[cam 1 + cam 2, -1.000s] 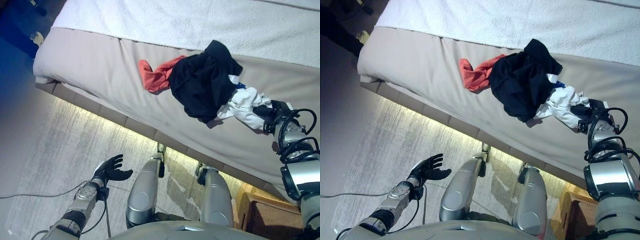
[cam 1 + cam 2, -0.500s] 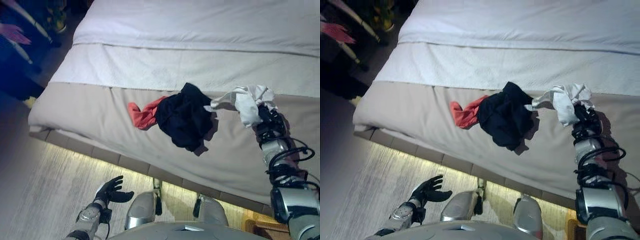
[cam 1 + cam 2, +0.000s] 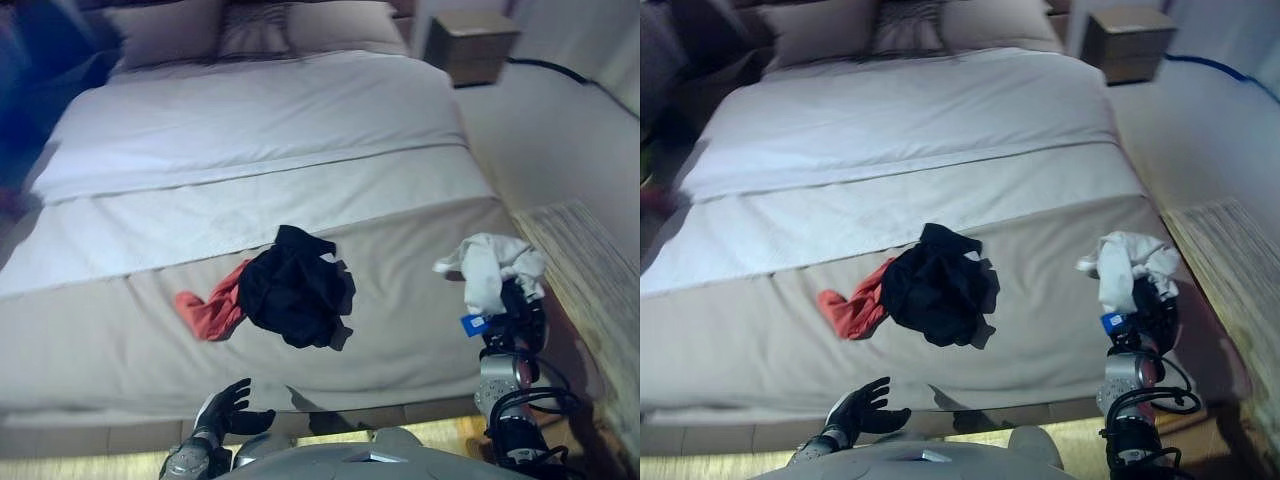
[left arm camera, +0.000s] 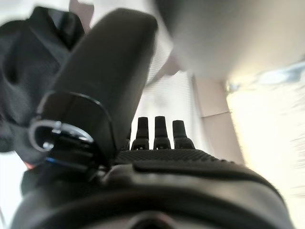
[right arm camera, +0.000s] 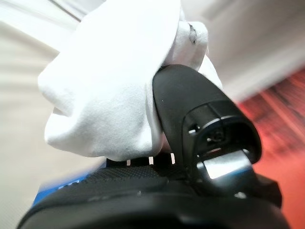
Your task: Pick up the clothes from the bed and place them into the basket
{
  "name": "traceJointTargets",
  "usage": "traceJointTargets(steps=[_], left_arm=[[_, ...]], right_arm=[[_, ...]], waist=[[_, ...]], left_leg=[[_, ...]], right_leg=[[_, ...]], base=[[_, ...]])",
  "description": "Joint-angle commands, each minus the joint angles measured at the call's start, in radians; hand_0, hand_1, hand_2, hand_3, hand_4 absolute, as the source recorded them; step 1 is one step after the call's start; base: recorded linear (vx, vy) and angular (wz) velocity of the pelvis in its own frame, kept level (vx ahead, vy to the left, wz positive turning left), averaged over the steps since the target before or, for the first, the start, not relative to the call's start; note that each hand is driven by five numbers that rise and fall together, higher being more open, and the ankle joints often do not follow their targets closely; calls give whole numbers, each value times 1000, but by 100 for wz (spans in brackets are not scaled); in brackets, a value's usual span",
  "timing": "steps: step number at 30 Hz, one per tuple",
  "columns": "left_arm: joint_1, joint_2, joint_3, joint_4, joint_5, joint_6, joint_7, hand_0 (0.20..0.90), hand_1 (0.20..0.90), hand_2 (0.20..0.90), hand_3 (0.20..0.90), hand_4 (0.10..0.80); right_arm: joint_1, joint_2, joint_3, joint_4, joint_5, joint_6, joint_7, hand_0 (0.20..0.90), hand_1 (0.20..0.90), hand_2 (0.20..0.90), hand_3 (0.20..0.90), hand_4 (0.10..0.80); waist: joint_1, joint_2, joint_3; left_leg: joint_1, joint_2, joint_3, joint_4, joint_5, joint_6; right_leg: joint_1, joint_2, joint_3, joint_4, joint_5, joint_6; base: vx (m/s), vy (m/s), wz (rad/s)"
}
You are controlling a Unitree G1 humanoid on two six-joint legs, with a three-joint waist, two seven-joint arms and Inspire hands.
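My right hand (image 3: 518, 318) is raised over the bed's right front corner, shut on a bunched white garment (image 3: 490, 268) with a small blue tag. In the right wrist view the white garment (image 5: 114, 90) bulges over the curled thumb (image 5: 190, 114). A black garment (image 3: 295, 292) lies crumpled on the beige throw (image 3: 120, 340), partly covering a red garment (image 3: 208, 310) on its left. My left hand (image 3: 228, 408) hangs low in front of the bed, fingers straight and spread, holding nothing. A basket shows in the earlier head views.
The bed (image 3: 260, 130) has white sheets and pillows (image 3: 170, 30) at its head. A wooden nightstand (image 3: 470, 45) stands at the far right. A striped rug (image 3: 590, 270) lies on the floor right of the bed.
The camera has swung up, showing the whole bed. My right hand has lifted the white garment away from the black pile toward the right. The left hand stays low.
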Motion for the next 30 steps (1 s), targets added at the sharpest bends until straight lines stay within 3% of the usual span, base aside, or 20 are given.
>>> traceJointTargets(steps=[1, 2, 3, 4, 6, 7, 9, 11, 14, 18, 22, 25, 26, 30], left_arm=[[-44, 41, -6, -14, 47, -25, -11, 900, 900, 900, 900, 800], [-42, 47, 0, -12, 33, -18, -1, 900, 900, 900, 900, 800], [-35, 57, 20, -7, 15, -7, 20, 900, 900, 900, 900, 800], [-34, 59, 28, -5, 7, -3, 28, 900, 900, 900, 900, 800], [-36, 64, 35, -4, 7, 1, 32, 900, 900, 900, 900, 800], [-55, 69, 33, 19, 5, 0, 33, 900, 900, 900, 900, 800], [-78, 67, 30, 43, -13, 1, 43, 900, 900, 900, 900, 800], [-98, 64, 36, 59, -25, 7, 52, 900, 900, 900, 900, 800], [-109, 57, 45, 61, -17, 18, 64, 900, 900, 900, 900, 800], [-114, 32, 55, 57, -26, 11, 41, 900, 900, 900, 900, 800], [-112, 2, 50, 67, -54, -13, 60, 900, 900, 900, 900, 800], [-102, -14, 54, 55, -48, -26, 42, 900, 900, 900, 900, 800], [-97, -16, 52, 51, -44, -36, 38, 900, 900, 900, 900, 800], [-93, -2, 58, 50, -50, -15, 55, 900, 900, 900, 900, 800]], right_arm=[[-10, -37, -31, -140, -80, -132, -34, 300, 300, 300, 200, 100], [-11, -32, -30, -132, -74, -118, -25, 300, 300, 300, 200, 100], [-23, -26, -27, -109, -74, -98, -49, 300, 300, 300, 200, 100], [-32, -25, -22, -100, -76, -94, -66, 300, 300, 300, 200, 100], [-42, -21, -13, -91, -74, -90, -84, 300, 300, 300, 200, 100], [-59, -15, 10, -54, -81, -87, -116, 300, 300, 300, 200, 100], [-73, -11, 37, -6, -80, -86, -108, 300, 300, 300, 200, 100], [-88, -3, 61, 47, -122, -67, -123, 300, 300, 300, 200, 100], [-103, -2, 89, 101, -161, -30, -133, 300, 300, 300, 200, 100], [-116, -26, 110, 203, -199, 28, -132, 300, 300, 300, 200, 100], [-116, -41, 124, 293, -206, 60, -123, 300, 300, 300, 200, 100], [-114, -47, 134, 331, -214, 64, -142, 300, 300, 300, 200, 100], [-118, -50, 143, 346, -217, 51, -159, 300, 300, 300, 200, 100], [-139, -65, 161, 374, -249, 88, -195, 300, 300, 300, 200, 100]], waist=[[0, -9, -10], [7, -9, -7], [31, -4, 0], [43, -2, 2], [65, 2, 4], [88, 14, -4], [109, 17, -14], [136, 4, -25], [161, -14, -33], [160, -42, -37], [154, -61, -25], [180, -55, -2], [196, -40, 12], [183, -20, 10]], left_leg=[[-41, -43, 41, 93, -76, 17], [-33, -40, 64, 88, -77, 16], [-20, -25, 125, 74, -67, 9], [-18, -17, 146, 69, -61, 6], [-17, -7, 173, 61, -51, 8], [-35, 14, 200, 51, -29, 17], [-50, 28, 227, 47, -22, 23], [-54, 37, 258, 47, -23, 20], [-36, 70, 298, 47, -21, -10], [-36, 131, 315, 57, -1, -58], [-67, 179, 297, 149, 0, -93], [-132, 138, 220, 182, 22, -95], [-177, 126, 198, 163, 62, -100], [-138, 101, 181, 110, 58, -88]], right_leg=[[-20, -44, -167, 38, 79, 63], [-41, -59, -229, 70, 92, 75], [-57, -83, -347, 125, 97, 87], [-55, -97, -382, 144, 98, 86], [-50, -115, -401, 182, 97, 82], [-22, -136, -422, 245, 74, 62], [12, -157, -453, 258, 55, 49], [58, -179, -500, 215, 47, 51], [126, -160, -552, 85, 17, 53], [146, -91, -515, -8, 7, 41], [150, -66, -496, -22, 12, 11], [156, -57, -472, -32, 20, 4], [163, -47, -462, -31, 11, 2], [138, -62, -458, -3, 3, 2]], base=[[-139, 48, -68], [-201, 43, -111], [-284, 36, -111], [-363, 17, -158], [-292, -18, -139], [-302, -46, -96], [-306, -122, -77], [-186, -197, -79], [-113, -270, -66], [-54, -318, -46], [-26, -208, -28], [-35, -62, -29], [-36, 23, -1], [16, 100, -22]])
